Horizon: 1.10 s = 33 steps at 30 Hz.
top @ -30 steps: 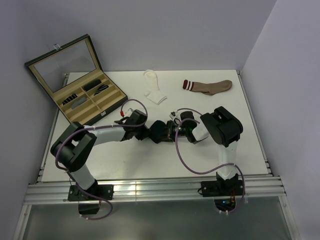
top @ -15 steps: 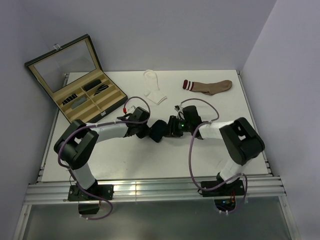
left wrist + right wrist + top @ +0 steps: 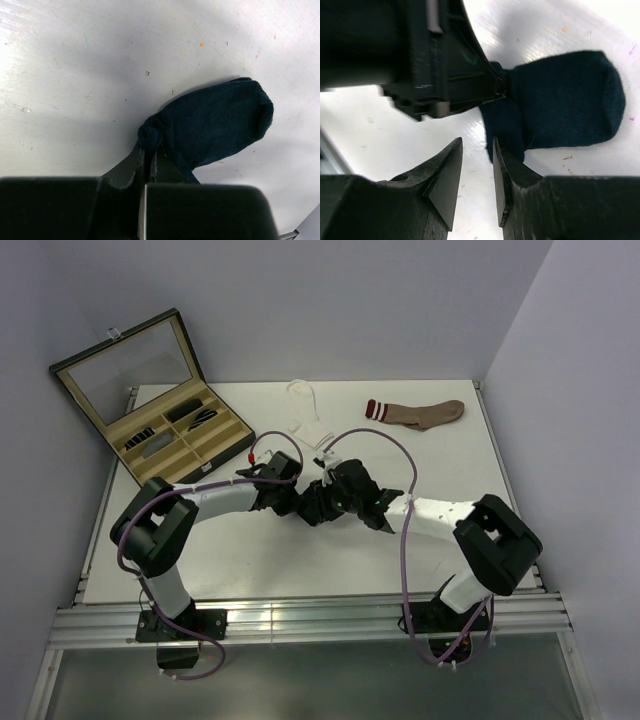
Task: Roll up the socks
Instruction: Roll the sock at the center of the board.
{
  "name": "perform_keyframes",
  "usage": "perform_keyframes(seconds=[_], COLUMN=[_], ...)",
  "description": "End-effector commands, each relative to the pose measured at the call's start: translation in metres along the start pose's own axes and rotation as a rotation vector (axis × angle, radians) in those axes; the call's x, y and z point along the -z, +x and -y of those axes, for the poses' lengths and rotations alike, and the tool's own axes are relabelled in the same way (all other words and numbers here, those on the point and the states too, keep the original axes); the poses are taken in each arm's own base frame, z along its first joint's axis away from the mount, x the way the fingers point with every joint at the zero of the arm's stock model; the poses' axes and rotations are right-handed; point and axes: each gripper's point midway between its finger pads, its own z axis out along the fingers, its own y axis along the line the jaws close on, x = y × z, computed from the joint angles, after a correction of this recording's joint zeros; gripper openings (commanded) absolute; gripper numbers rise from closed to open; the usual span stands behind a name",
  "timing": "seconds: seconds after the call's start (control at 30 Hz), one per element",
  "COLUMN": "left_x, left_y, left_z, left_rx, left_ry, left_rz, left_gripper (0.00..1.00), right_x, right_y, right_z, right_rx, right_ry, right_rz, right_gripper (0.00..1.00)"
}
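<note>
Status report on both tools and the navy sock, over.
Left tool shut on bunched end of navy sock. Right tool slightly open, empty, beside it. White sock and brown sock far behind, not in the way.

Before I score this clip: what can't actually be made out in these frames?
1. Top view: the navy sock is mostly covered by the left pincer and the right pincer, so how far it is rolled is unclear.
2. Left wrist view: the sock's pinched end is hidden behind the pincer and the camera housing.
3. Right wrist view: the left pincer hides one end of the sock.
4. Top view: the items in the case are too small to identify.
</note>
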Motion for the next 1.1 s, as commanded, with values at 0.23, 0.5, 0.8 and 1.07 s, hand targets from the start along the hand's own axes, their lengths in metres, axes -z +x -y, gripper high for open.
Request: perform_keyframes(seconds=[0.23, 0.5, 0.8, 1.07], left_x=[0.003, 0.004, 0.008, 0.008], left_y=[-0.002, -0.002, -0.005, -0.006], left_z=[0.01, 0.011, 0.014, 0.014], left_rx=[-0.026, -0.03, -0.031, -0.027], left_ry=[0.01, 0.009, 0.011, 0.011], left_rz=[0.007, 0.005, 0.012, 0.02], left_gripper=[0.0, 0.0, 0.0, 0.06], right_x=[-0.031, -0.035, -0.043, -0.046], right_y=[0.013, 0.032, 0.063, 0.086], right_z=[0.01, 0.023, 0.046, 0.041], right_rx=[0.166, 0.193, 0.204, 0.177], right_ry=[0.11, 0.211, 0.339, 0.302], right_rz=[-0.002, -0.063, -0.227, -0.359], right_gripper=[0.43, 0.45, 0.44, 0.0])
